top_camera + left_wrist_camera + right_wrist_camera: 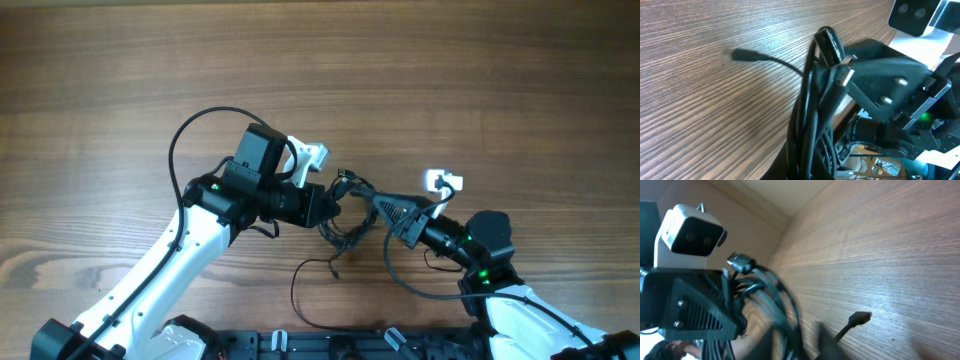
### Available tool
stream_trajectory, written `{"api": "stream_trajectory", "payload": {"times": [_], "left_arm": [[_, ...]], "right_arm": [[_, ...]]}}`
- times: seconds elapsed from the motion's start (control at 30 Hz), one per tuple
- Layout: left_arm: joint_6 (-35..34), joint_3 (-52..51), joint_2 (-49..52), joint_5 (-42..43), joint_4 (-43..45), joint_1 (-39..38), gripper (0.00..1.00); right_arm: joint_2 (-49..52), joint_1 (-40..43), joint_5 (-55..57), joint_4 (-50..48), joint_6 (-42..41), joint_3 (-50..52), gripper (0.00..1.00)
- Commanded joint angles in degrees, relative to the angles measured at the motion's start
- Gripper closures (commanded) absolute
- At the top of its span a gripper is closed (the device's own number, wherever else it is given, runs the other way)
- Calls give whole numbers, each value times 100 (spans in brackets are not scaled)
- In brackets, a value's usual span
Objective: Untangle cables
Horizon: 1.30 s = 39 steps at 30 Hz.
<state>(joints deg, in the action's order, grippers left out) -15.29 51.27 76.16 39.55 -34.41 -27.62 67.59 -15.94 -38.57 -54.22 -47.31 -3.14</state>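
1. Cable position. In the overhead view I read the cables (347, 222) as a bunched black tangle just on the 6 o'clock side of the middle of the table (320, 80). One loose cord (300, 285) leaves the bundle toward 7 o'clock and curls on the wood near the table's front edge.

2. Left gripper (328, 207). It sits at 9 o'clock of the bundle, pointing toward 3 o'clock. Its jaws are clenched on the cables. In the right wrist view, several cords loop out from between its fingers.

3. Right gripper (380, 203). It sits at 3 o'clock of the bundle, pointing toward 9 o'clock, facing the left gripper. Its jaws are closed and the tips press against the tangle. I cannot tell whether a cord is actually pinched between them.

4. Plugs. In the left wrist view, a silvery-tipped plug (845, 76) lies against the right gripper's finger at the top of the bundle. In the right wrist view, a black plug (859, 317) hangs above the bare wood at 3 o'clock of the tangle, apart from both grippers.
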Motion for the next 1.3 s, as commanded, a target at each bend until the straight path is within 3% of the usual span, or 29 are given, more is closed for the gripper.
{"api": "stream_trajectory", "payload": {"times": [0.0, 0.1, 0.23, 0.37, 0.47, 0.5, 0.53, 0.67, 0.8, 0.97, 1.13, 1.27], "left_arm": [[140, 37, -83, 195, 13, 15, 96], [57, 37, -83, -656, -46, 15, 96], [-1534, 37, -83, -2839, -236, 15, 96], [-2688, 37, -83, -3558, -151, 15, 96], [-3093, 37, -83, -3550, 87, 15, 96], [-3171, 37, -83, -3499, 146, 15, 96], [-3167, 37, -83, -3314, 243, 15, 96], [-2870, 37, -83, -2417, 844, -74, 96], [-2839, 37, -83, -2411, 1355, -315, 96], [-2459, 37, -72, -2420, 2155, -839, 96], [-3593, 37, -39, -2426, 2533, -876, 96], [-4424, 37, -28, -2400, 2507, -962, 96]], "right_arm": [[-9, 22, -177, -20, 57, -28, 96], [-9, 66, -254, -70, -260, -28, 96], [-9, 575, -682, -186, -726, -28, 96], [-9, 992, -1003, -186, -986, -28, 96], [-9, 1029, -997, -109, -990, -28, 93], [-9, 1029, -999, -63, -990, -28, 77], [-9, 1029, -999, 59, -1034, -28, 46], [-4, 1029, -1309, 352, -1770, -28, 27], [-4, 1027, -1777, 326, -1797, -28, 18], [-4, 1012, -1978, 216, -1659, -28, 18], [-4, 723, -1753, -205, -903, -28, 16], [-4, 398, -1480, -527, -667, -28, 22]]}}
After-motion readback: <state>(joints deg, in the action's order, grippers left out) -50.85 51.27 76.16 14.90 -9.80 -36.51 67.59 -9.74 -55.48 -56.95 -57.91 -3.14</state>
